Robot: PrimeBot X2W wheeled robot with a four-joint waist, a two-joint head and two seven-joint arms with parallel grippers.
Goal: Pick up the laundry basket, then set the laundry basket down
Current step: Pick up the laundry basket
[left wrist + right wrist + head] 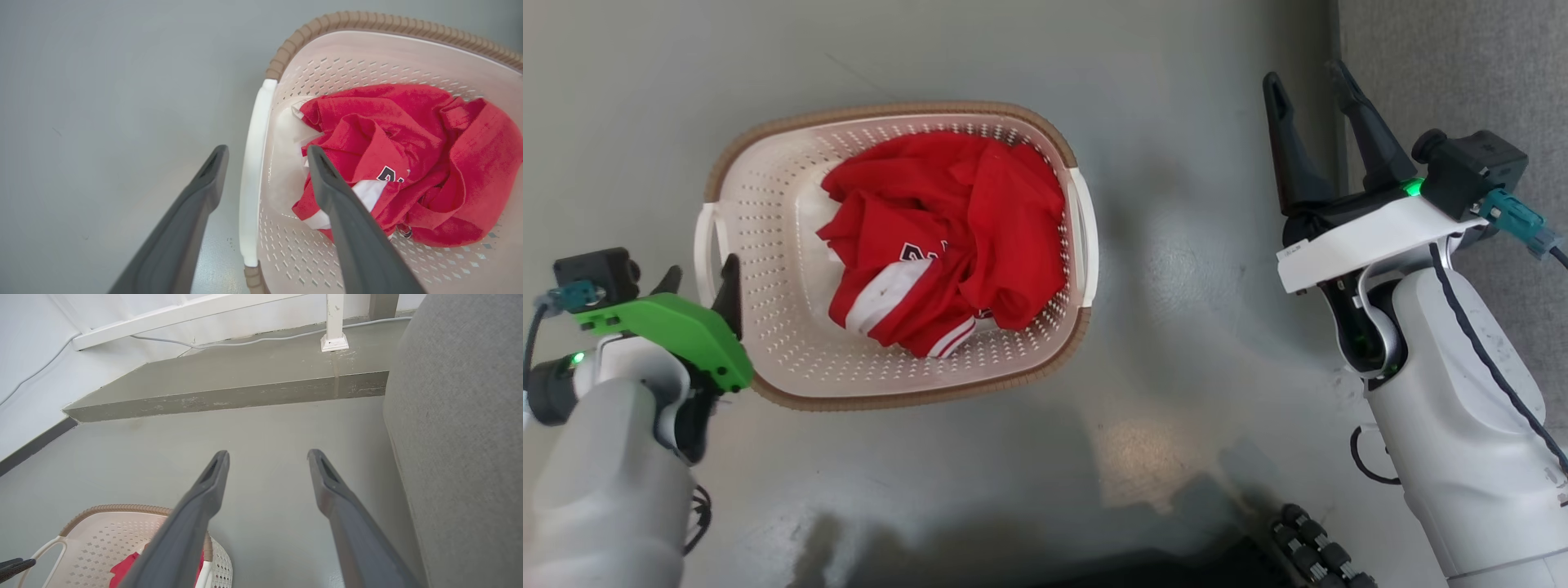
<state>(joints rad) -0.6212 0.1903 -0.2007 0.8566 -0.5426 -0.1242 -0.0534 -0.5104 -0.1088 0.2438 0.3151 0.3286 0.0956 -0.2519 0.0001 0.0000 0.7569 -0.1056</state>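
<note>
The laundry basket (768, 245) is sitting on the floor (1176, 343). The left claw (703, 269) is straddling its left handle (253, 171), spread wide, while the right claw (1307, 73) is gaping well apart. A one-sided lift is probably risking tilting it and spilling the red shirt (947, 220).

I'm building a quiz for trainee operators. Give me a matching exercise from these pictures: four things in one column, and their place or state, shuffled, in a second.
Column 1
1. laundry basket
2. red garment
3. left hand
4. right hand

Column 2
A. open, above bare floor
B. crumpled inside the basket
C. resting on the grey floor
D. open, one finger on each side of the white handle

Pairs: 1-C, 2-B, 3-D, 4-A
</note>
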